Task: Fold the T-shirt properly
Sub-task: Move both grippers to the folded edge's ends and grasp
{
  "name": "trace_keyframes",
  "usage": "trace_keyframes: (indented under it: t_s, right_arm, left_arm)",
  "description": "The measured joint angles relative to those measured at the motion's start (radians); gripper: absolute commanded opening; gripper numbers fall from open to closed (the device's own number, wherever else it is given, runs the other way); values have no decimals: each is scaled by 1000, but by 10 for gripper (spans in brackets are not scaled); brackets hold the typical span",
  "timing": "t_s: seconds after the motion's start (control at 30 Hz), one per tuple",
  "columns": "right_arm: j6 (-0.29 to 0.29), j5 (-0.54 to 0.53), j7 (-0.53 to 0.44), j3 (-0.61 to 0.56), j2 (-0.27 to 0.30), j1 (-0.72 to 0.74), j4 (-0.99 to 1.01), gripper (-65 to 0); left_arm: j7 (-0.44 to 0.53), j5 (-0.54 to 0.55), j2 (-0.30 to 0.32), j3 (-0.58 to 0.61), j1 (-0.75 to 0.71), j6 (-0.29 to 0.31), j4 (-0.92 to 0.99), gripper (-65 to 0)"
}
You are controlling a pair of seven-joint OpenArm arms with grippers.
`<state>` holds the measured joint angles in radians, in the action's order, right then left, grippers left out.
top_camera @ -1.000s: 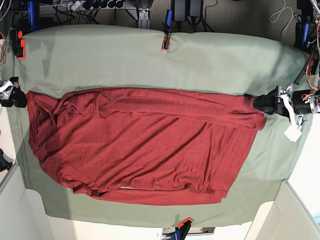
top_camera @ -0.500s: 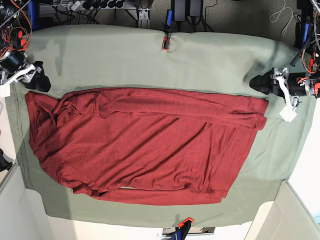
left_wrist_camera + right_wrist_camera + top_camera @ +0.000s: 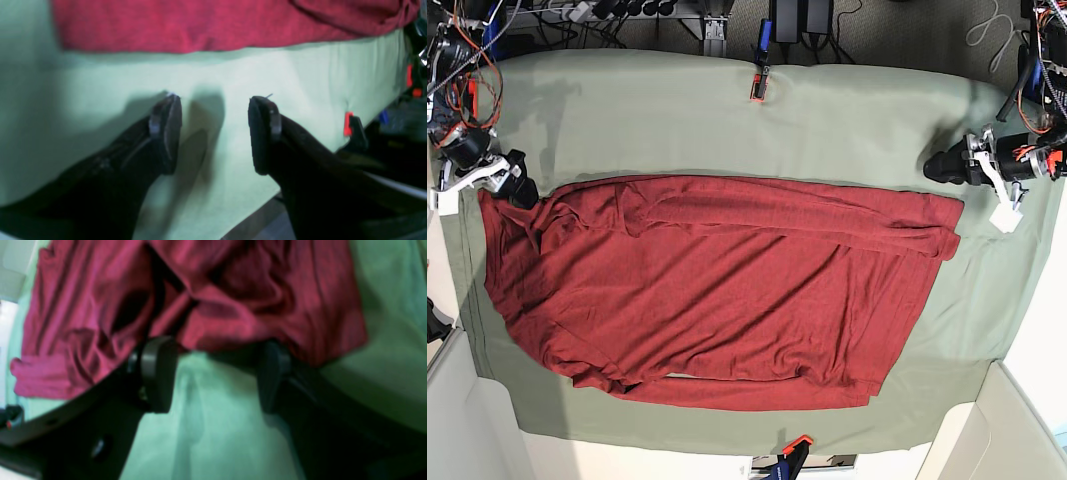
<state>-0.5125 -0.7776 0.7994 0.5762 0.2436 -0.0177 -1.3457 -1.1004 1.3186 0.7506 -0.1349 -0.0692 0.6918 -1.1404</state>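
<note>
Flanking the shirt (image 3: 717, 290), both grippers gape, nothing held; right (image 3: 213, 373) at a corner, left (image 3: 215, 133) just off the hem, likely for paired pinches.

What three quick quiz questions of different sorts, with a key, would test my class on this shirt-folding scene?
1. True or false: the left gripper is shut on the T-shirt.
2. Multiple choice: the right gripper is (A) open at the shirt's edge, (B) shut on a clamp, (C) out of view.
3. Fill in: the shirt lies on a sage-green ____.

Key:
1. False; its jaws are open over bare table cloth, apart from the shirt.
2. A.
3. Table cloth.
</note>
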Motion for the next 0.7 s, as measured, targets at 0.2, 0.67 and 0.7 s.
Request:
trace_keyframes:
  t_s: [0.2, 0.67, 0.7]
  right_arm:
    - [0, 8, 2, 31, 1, 42, 37, -275]
    - [0, 22, -9, 31, 0, 85, 89, -275]
    - [0, 22, -9, 31, 1, 85, 89, -275]
  left_arm:
    - [19, 3, 0, -37, 0, 0, 48, -304]
    - [143, -126, -93, -92, 29, 5, 68, -304]
    - [160, -142, -108, -97, 34, 6, 68, -304]
